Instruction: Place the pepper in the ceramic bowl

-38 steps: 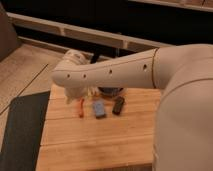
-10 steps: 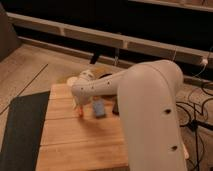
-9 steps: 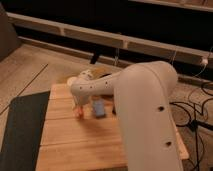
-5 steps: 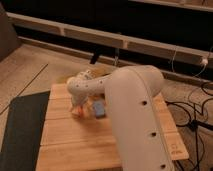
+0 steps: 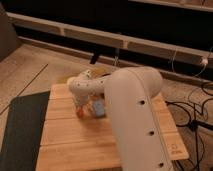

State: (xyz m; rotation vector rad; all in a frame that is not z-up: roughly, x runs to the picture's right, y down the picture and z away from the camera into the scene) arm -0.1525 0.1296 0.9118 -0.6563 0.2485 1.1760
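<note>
The pepper (image 5: 80, 113) shows as a small orange-red sliver on the wooden table (image 5: 75, 145), just below the end of my arm. My gripper (image 5: 82, 104) is right over it at the table's far left part, mostly covered by my white wrist. I cannot tell whether it touches the pepper. The ceramic bowl is hidden behind my arm. A blue rectangular object (image 5: 99, 107) lies just right of the pepper.
My thick white arm (image 5: 132, 115) crosses the table's right half from the near edge. A dark mat (image 5: 20, 127) lies on the floor to the left. Cables (image 5: 195, 112) run on the floor at right. A low rail (image 5: 100, 37) runs behind the table.
My arm has swung down, away from the camera, and no longer covers the table's right edge. The gripper has come down low by the pepper and the blue object.
</note>
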